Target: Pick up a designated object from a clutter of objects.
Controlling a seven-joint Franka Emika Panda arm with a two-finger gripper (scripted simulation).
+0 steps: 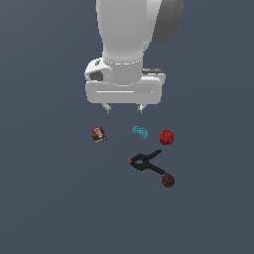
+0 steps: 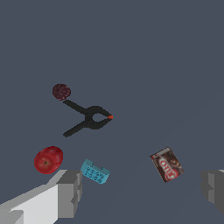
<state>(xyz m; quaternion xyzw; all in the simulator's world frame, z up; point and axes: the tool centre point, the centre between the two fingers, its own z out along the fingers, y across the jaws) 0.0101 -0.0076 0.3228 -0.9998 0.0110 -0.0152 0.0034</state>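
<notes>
A: What lies on the floor, from the exterior view's left?

B: First the box (image 1: 98,134), reddish-brown, standing apart from the rest. Then the clamp (image 1: 147,163), black, nearer the camera than the box; its orange-red tip points to the exterior view's left and its two handles spread out toward the right. The cyan block (image 1: 140,132) sits farther back, just past the clamp. Right of the block is the red fruit (image 1: 167,137), and nearest of all, the maroon ball (image 1: 168,180), touching or almost touching the end of the clamp's nearer handle.

A: And the gripper?

B: The gripper (image 1: 123,107) hangs above the floor behind the items, its fingers spread wide and holding nothing. In the wrist view a finger (image 2: 69,192) shows at each side with the block and box between them, and the clamp (image 2: 89,118) lies beyond, untouched
</notes>
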